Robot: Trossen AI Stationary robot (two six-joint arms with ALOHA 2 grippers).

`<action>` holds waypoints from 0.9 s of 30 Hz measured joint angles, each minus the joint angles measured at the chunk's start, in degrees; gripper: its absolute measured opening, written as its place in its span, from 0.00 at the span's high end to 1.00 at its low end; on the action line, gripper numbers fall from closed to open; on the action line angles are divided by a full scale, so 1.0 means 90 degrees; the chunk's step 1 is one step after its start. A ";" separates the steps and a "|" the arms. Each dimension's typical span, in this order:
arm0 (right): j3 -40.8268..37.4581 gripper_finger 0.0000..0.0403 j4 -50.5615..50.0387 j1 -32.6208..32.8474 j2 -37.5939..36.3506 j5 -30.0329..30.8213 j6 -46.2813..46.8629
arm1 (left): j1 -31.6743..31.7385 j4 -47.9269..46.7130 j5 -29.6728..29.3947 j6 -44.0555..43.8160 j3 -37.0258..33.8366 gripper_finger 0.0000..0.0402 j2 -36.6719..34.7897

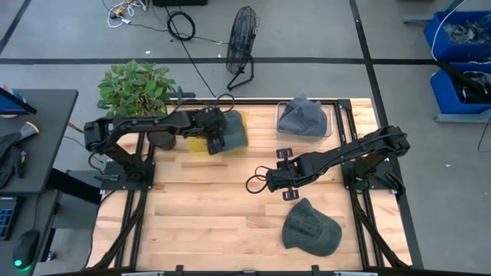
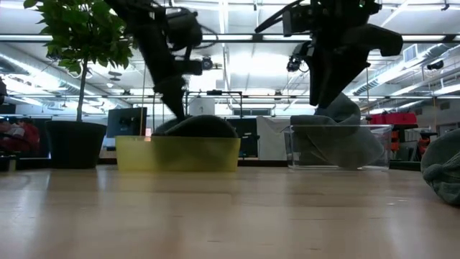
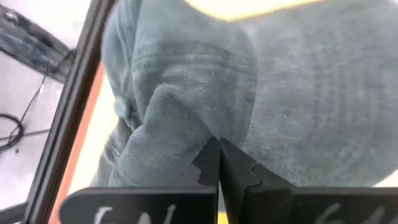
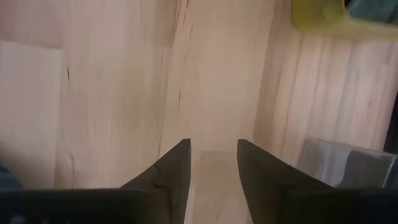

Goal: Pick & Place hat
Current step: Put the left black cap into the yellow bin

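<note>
Three grey hats are in sight, and the left gripper [image 3: 217, 163] has its fingers pinched together on the cloth of the one lying in the yellow bin [image 1: 201, 145] at the back left of the table [image 1: 207, 218]. That dark hat [image 1: 232, 130] fills most of the bin, so the step in hand reads as either setting it down or lifting it out — which one, I cannot tell. Either way the move should run straight up or down, keeping the brim clear of the bin wall. A second hat [image 1: 301, 117] is bundled in the clear bin [image 1: 328, 123] at the back right. The third hat [image 1: 310, 228] lies loose on the boards at front right, near the right gripper [image 1: 255, 184], which hovers mid-table with fingers parted and empty.
</note>
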 joint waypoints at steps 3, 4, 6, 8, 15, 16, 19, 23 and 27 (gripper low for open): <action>0.0000 0.67 0.0035 0.0000 0.0000 0.0000 -0.0032 | -0.0092 -0.0144 0.0020 -0.0242 0.0373 0.99 -0.0041; 0.0000 0.67 0.0063 0.0000 0.0000 0.0000 -0.0025 | -0.0118 -0.0150 0.0020 -0.0364 0.0512 0.99 -0.0049; 0.0000 0.67 0.0073 0.0000 0.0000 0.0000 0.0011 | -0.0158 -0.0249 0.0011 -0.0791 0.0817 0.99 -0.0051; 0.0000 0.67 0.0096 0.0000 0.0000 0.0000 0.0022 | -0.0168 -0.0568 0.0014 -0.1282 0.1120 0.99 -0.0053; 0.0000 0.67 0.0171 0.0000 0.0000 0.0000 0.0022 | -0.0182 -0.1806 -0.0745 -0.2036 0.1740 0.99 -0.0057; 0.0000 0.67 0.0193 0.0000 0.0000 0.0000 0.0022 | -0.0196 -0.1941 -0.1029 -0.2165 0.1755 0.99 -0.0058; 0.0000 0.67 0.0333 0.0000 0.0000 0.0000 0.0019 | -0.0210 -0.2372 -0.1450 -0.2732 0.1752 0.99 -0.0058; 0.0000 0.67 0.0485 0.0000 0.0000 0.0000 -0.0064 | -0.0355 -0.2387 -0.1625 -0.3549 0.1716 0.99 -0.0058; 0.0000 0.67 0.0571 0.0000 0.0000 0.0002 -0.0321 | -0.0542 -0.1922 -0.1999 -0.4457 0.1484 0.99 -0.0056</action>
